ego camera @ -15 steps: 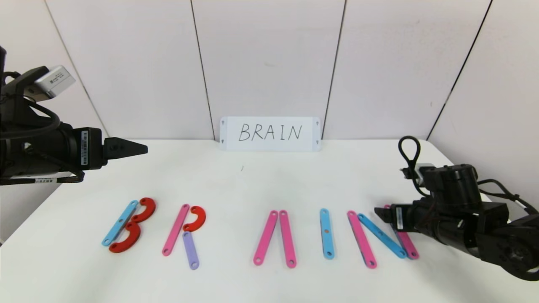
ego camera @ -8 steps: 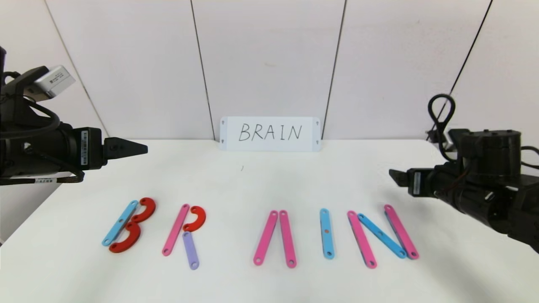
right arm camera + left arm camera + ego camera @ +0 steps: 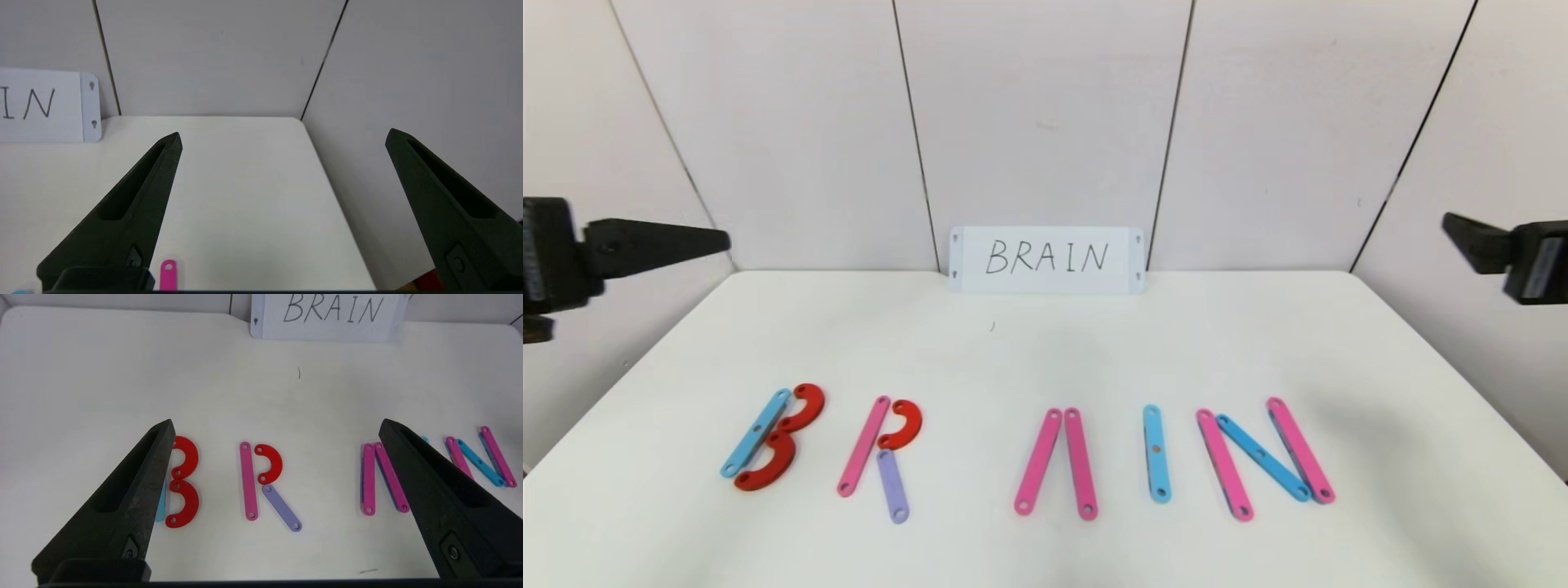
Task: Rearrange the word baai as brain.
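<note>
The left gripper hangs at the far left edge of the head view, raised above the white table and clear of every piece; its black fingers are spread wide with nothing between them.

On the table's near half lies the row of large letters built of flat perforated plastic pieces. From the left: a B formed by a blue straight strip touching two red C-shaped curves; an R formed by a pink straight strip, one red curve and a short purple strip slanting below it; an A-like pair of pink strips meeting at their far ends, with no crossbar; a single blue upright strip for the I; and an N of two pink strips joined by a diagonal blue strip.

Behind the row, against the wall, stands a white card with handwritten black "BRAIN".

The right gripper is at the far right edge, lifted above the table's corner, its fingers likewise wide apart and empty.
</note>
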{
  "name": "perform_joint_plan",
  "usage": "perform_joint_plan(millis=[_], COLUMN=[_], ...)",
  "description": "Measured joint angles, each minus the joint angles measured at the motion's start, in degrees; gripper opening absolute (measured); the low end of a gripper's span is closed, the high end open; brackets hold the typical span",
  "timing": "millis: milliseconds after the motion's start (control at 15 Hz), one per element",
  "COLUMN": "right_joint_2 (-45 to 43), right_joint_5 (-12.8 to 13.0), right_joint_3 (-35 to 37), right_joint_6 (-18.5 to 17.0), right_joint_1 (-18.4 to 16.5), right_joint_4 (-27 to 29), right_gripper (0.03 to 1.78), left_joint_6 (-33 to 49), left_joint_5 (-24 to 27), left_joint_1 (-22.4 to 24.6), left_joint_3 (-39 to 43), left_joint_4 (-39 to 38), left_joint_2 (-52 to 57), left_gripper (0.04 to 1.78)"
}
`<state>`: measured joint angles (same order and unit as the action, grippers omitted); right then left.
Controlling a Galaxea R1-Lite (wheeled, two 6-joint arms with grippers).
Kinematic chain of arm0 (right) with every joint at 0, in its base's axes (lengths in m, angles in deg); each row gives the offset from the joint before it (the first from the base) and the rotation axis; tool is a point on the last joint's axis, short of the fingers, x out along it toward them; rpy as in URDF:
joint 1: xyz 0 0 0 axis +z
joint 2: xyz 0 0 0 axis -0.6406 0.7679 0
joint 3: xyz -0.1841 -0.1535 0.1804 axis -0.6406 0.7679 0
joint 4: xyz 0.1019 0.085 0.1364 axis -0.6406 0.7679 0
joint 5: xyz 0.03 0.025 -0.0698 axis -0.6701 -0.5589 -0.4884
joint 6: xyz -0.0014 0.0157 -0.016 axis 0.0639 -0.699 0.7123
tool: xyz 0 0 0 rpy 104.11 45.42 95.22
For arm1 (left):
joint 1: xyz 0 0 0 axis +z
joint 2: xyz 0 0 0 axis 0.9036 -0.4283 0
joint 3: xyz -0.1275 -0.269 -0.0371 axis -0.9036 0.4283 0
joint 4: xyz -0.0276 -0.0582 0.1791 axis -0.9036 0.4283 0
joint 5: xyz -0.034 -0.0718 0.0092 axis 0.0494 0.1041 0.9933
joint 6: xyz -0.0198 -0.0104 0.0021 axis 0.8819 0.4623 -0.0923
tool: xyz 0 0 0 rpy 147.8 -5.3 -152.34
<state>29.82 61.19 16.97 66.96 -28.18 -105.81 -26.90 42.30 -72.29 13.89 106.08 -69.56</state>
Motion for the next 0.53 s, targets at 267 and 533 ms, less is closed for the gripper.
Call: perform_joint_plan(millis=[267, 533], right_joint_2=[-19.4, -36.2], right_joint_5=[-0.2, -0.5], right_joint_3=[-3.2, -5.5], right_joint_6=[3.6, 7.3], right_joint_1=[-3.5, -7.0], right_joint_4=[16.4, 30.6], right_gripper=[1.74, 1.74], left_joint_6=[-3.6, -6.1], left_joint_5=[-0.3, -0.4], left_joint_1=[0.0, 0.2], left_joint_3=[-1.0, -2.5], left_joint_4=[8.7, 19.5], left_joint_2=[13.8, 26.5], left_gripper=[1.74, 1.74])
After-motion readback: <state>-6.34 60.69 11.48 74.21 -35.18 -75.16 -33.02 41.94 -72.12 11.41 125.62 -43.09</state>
